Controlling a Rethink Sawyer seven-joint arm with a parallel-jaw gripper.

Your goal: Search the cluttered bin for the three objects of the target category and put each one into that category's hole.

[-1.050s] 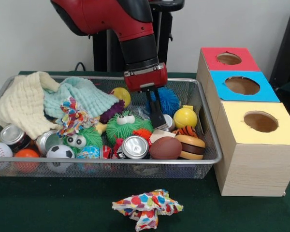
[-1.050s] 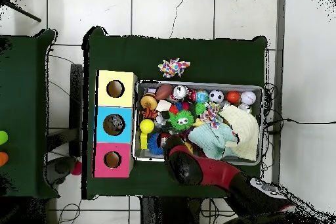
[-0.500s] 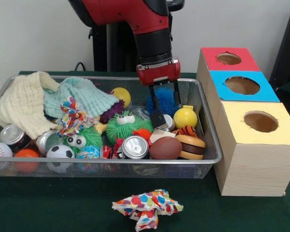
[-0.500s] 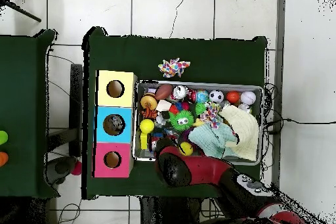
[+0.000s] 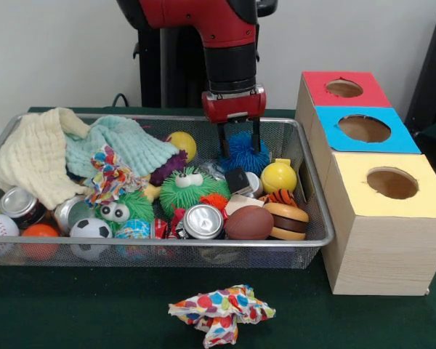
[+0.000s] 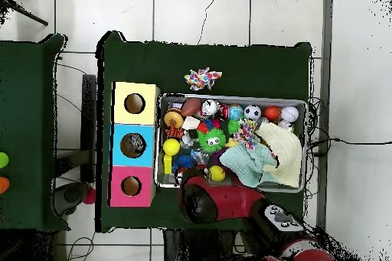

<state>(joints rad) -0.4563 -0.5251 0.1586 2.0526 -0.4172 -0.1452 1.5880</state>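
a polka-dot cloth (image 5: pixel 221 311) is noted on the table, nearest the camera and well below the gripper (image 5: pixel 237 145). the wire bin (image 5: pixel 314 234) lies beyond. the gripper's fingers are spread either side of the blue spiky ball (image 5: pixel 241 151).

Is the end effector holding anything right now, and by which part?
The end effector straddles the blue spiky ball at its top; it is open and holds nothing.
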